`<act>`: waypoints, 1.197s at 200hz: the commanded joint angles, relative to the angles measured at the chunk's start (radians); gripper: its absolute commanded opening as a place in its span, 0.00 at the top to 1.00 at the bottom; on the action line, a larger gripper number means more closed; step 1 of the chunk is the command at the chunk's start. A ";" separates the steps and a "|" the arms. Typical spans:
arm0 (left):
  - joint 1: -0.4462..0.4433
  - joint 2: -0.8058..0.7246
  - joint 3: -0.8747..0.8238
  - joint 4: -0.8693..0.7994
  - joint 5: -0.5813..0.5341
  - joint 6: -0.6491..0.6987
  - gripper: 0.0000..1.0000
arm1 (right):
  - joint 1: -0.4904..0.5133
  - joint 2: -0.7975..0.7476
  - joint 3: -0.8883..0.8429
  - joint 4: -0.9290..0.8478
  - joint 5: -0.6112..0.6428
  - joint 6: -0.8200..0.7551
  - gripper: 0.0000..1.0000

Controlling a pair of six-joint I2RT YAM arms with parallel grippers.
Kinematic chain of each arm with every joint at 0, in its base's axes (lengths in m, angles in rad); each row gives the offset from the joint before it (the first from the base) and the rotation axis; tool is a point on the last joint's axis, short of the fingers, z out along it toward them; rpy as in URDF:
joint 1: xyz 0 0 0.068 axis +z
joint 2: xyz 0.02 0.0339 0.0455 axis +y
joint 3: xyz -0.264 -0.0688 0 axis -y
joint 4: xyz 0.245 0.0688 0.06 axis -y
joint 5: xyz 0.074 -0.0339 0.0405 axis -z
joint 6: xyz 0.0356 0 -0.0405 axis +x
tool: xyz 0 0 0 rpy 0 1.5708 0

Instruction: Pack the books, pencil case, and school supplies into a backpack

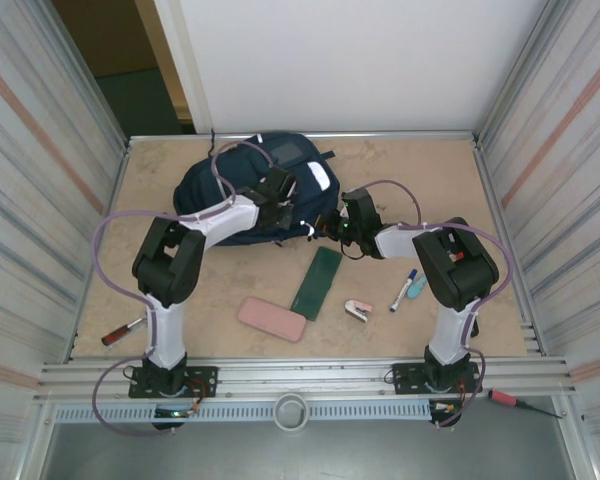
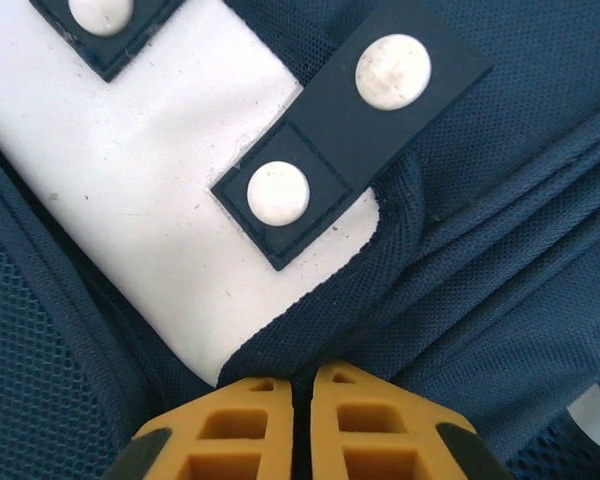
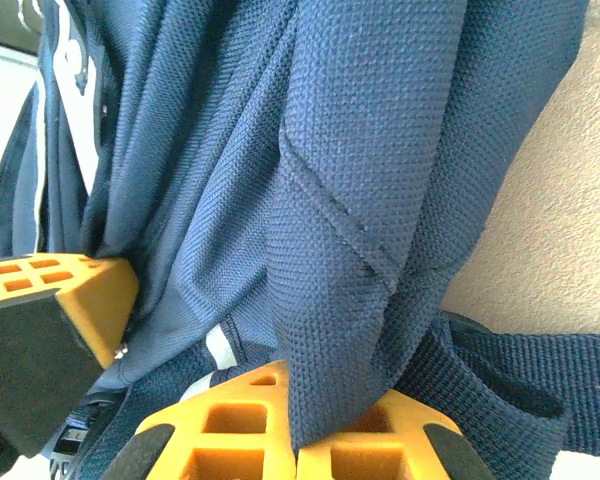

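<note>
1. A red-handled screwdriver [image 1: 122, 331] lies at the table's [image 1: 430, 170] near left edge.
2. The backpack [image 1: 202, 185] sits on the far half. The left gripper [image 2: 302, 375] is on top of it, jaws closed at a fold beside a white patch [image 2: 130, 190]. I cannot tell whether cloth is caught.
3. The pink pencil case [image 1: 271, 319] lies flat near the front.
4. A dark green flat box [image 1: 317, 283] lies slanted just beyond it.
5. The right gripper [image 3: 292, 392] is clamped on navy fabric at the backpack's right edge.
6. The pink-and-white item [image 1: 358, 310], marker [image 1: 403, 290] and teal item [image 1: 417, 287] lie beside the right arm.
</note>
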State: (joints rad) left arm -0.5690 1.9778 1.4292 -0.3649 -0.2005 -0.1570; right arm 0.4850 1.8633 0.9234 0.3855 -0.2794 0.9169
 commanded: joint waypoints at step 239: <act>0.046 -0.143 -0.182 0.014 0.116 -0.002 0.80 | -0.012 -0.038 -0.023 -0.088 0.013 0.033 1.00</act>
State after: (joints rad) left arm -0.5308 1.8122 1.2388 -0.2852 -0.0757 -0.1612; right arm 0.4858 1.8465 0.9100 0.3588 -0.2855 0.9356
